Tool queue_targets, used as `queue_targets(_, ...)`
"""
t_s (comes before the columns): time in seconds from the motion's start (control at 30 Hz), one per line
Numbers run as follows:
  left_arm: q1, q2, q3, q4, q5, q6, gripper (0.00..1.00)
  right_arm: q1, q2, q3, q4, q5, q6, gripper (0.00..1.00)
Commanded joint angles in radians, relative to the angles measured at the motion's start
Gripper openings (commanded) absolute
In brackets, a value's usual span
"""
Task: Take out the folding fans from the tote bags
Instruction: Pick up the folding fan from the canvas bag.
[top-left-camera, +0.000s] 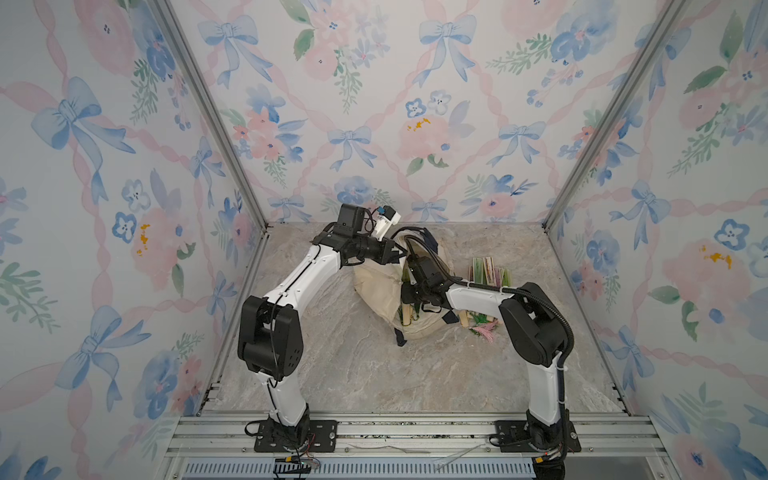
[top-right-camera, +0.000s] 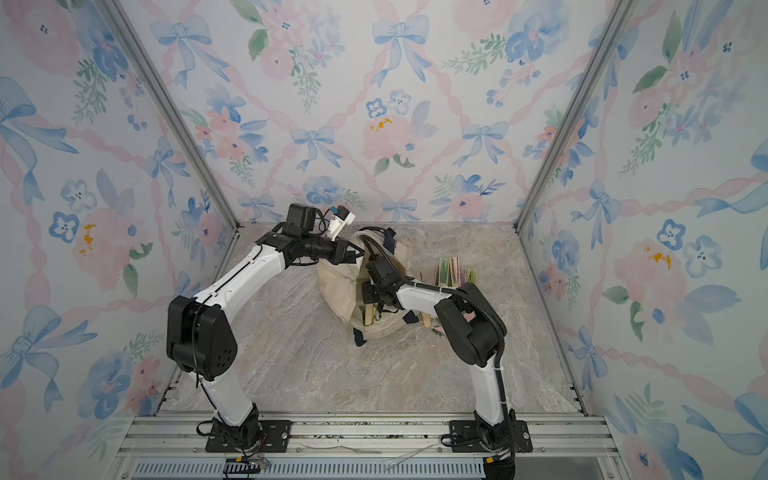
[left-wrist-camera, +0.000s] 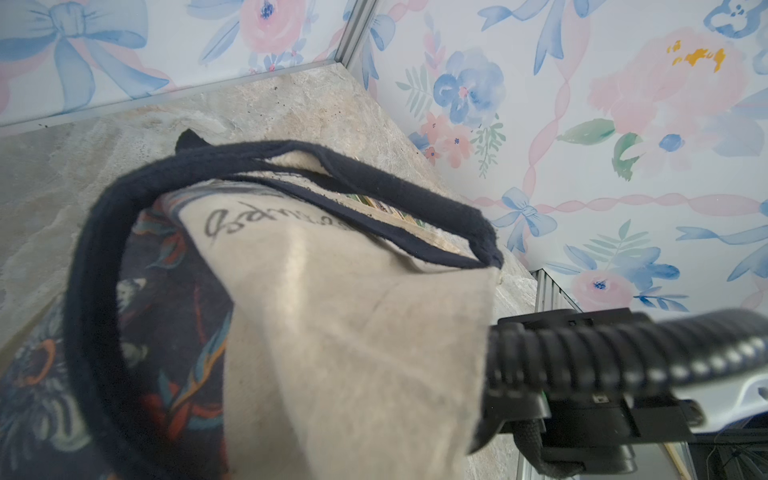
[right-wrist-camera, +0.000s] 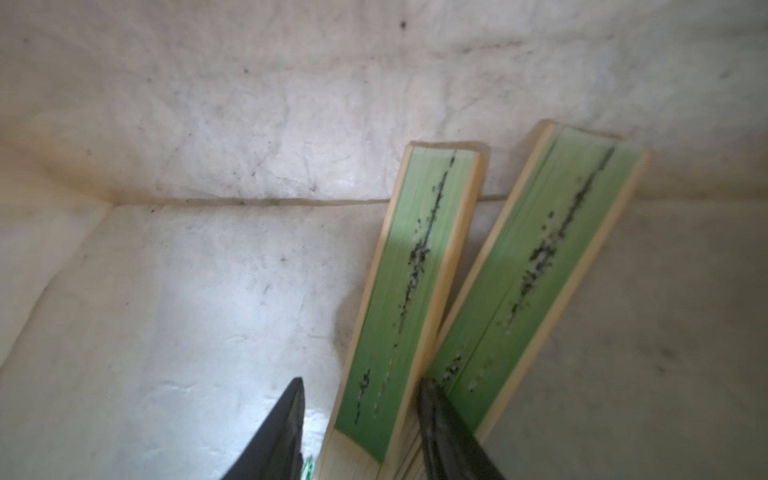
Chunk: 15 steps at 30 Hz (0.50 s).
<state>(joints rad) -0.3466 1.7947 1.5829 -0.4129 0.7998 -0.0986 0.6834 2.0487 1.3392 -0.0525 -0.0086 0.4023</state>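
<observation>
Several fans (top-left-camera: 488, 270) lie out toward the bench's (top-left-camera: 332, 374) right edge, while the left gripper (top-left-camera: 401, 252) clamps the tote bag's (top-left-camera: 376, 286) rim and the right gripper (right-wrist-camera: 360, 381), jaws parted, straddles one of two green fans (right-wrist-camera: 419, 266) left inside.

- My left arm (top-left-camera: 299, 274) reaches forward and inward, elbow high; left hand (top-left-camera: 400, 252) is pinched closed.
- My right arm (top-left-camera: 473, 297) folds inward, wrist tipped down; right hand (right-wrist-camera: 359, 390) has its fingers parted.
</observation>
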Motion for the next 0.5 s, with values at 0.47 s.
queue_targets(0.47,-0.019,0.003,0.022,0.026,0.054,0.008,0.00,0.014,0.052,-0.031,0.113,-0.155,0.040,0.44)
